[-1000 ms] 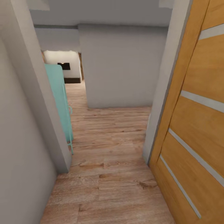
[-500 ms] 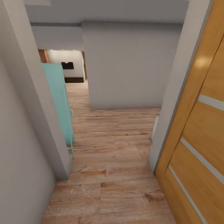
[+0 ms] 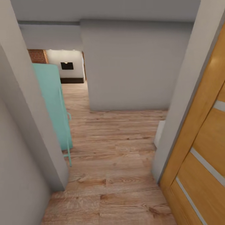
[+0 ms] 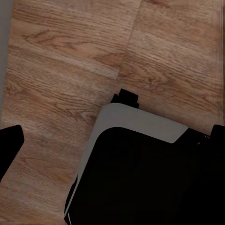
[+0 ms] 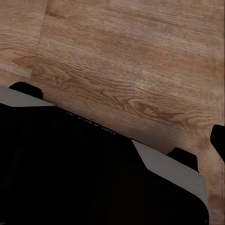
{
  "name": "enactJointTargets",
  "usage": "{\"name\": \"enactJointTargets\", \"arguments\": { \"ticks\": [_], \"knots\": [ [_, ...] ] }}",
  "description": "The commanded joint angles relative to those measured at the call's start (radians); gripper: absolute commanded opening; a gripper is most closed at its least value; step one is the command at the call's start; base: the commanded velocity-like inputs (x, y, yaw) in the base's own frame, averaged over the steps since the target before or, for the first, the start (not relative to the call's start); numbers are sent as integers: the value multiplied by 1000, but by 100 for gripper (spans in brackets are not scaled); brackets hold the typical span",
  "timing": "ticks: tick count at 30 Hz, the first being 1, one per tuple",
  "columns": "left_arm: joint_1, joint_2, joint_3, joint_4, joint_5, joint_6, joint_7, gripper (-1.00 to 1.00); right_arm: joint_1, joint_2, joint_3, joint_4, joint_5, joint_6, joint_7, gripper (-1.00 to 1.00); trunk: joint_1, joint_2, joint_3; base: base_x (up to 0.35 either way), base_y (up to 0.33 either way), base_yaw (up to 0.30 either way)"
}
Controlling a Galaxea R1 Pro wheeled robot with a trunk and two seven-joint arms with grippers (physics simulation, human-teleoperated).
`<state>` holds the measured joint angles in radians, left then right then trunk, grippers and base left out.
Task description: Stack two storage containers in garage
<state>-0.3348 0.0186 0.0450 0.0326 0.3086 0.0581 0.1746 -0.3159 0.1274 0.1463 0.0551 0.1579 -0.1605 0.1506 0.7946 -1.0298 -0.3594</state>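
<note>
Wood-plank floor (image 3: 115,156) slides nearer as we roll past the oak door (image 3: 200,156); containers unseen, our grippers open and empty.

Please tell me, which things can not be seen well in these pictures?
- Head view: the teal furniture is half hidden by the grey wall edge.
- Head view: the wooden door is cut off by the picture's edge.
- Head view: the far room with the dark rectangle is too small to identify.
</note>
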Motion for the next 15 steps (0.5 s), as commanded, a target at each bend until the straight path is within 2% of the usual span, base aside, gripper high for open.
{"name": "enactJointTargets", "arguments": {
  "ticks": [1,6,15],
  "knots": [
    [-1,0,4,1,1,1,2,100,-2,-2,7,4,-1,-8,0,100,1,-1,-1,339,0,0],
    [-1,0,4,1,2,1,2,100,-2,-7,10,4,7,-9,-1,100,1,-1,-1,339,0,0],
    [-1,-2,4,1,1,1,2,100,-2,-35,10,7,0,-8,-3,100,1,-1,-1,339,0,0]
  ]
}}
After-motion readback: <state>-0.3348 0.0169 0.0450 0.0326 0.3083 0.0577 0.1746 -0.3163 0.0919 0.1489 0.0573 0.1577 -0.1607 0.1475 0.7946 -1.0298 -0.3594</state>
